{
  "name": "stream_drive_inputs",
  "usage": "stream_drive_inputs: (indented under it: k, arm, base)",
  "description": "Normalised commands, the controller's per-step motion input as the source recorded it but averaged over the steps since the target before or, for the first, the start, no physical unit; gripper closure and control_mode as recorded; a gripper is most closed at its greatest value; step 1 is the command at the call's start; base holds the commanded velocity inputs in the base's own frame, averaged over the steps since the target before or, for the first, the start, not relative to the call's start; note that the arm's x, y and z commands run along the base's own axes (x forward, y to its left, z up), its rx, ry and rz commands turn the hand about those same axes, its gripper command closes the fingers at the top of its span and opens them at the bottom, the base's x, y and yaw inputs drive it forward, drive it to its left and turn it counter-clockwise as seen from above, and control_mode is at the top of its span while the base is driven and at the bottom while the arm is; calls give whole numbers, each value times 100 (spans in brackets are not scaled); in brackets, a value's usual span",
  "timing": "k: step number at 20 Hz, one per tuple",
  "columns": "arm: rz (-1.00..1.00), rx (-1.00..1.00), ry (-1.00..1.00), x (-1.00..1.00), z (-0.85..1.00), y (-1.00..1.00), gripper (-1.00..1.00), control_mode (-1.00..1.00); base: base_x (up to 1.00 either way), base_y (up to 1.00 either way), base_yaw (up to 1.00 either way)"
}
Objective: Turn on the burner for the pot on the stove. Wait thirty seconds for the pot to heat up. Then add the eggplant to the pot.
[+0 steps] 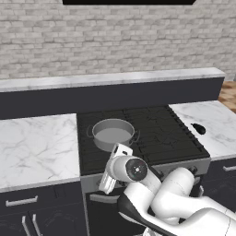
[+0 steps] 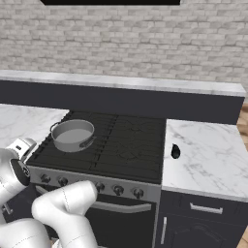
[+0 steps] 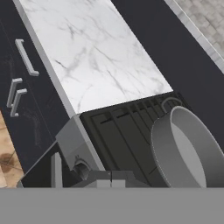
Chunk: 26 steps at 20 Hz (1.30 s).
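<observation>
On the stove (image 1: 156, 133), the pot (image 1: 113, 133) sits empty; pincer state unclear.

I see the pot (image 1: 113, 133) in plain grey metal, paler inside, with two small dark handles. It sits on the stove (image 1: 156, 133), whose cooktop and grates are black; the front strip is grey and carries a row of round dark knobs (image 2: 117, 190). The eggplant (image 1: 198, 128) is glossy and nearly black against the counter (image 1: 37, 147), which is white marble with thin grey veins. The cabinets (image 2: 203, 227) below are dark with pale metal handles. Behind, I see a dark ledge topped in light marble, then a brick wall (image 1: 115, 41) in mottled grey-beige. A strip of floor (image 3: 8, 153) looks warm wood-brown.
</observation>
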Motion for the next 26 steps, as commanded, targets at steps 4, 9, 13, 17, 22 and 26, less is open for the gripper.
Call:
stream_drive_inputs:
  k: [4, 9, 13, 17, 22, 26]
  arm:
    - [0, 0, 0, 0, 0, 0, 100, -100]
    - [0, 0, 0, 0, 0, 0, 100, -100]
    - [0, 0, 0, 0, 0, 0, 100, -100]
    - [0, 0, 0, 0, 0, 0, 100, -100]
    - [0, 0, 0, 0, 0, 0, 100, -100]
    - [0, 0, 0, 0, 0, 0, 100, -100]
  base:
    - [0, 0, 0]
    - [0, 0, 0]
    - [0, 0, 0]
    - [0, 0, 0]
    - [0, 0, 0]
    - [0, 0, 0]
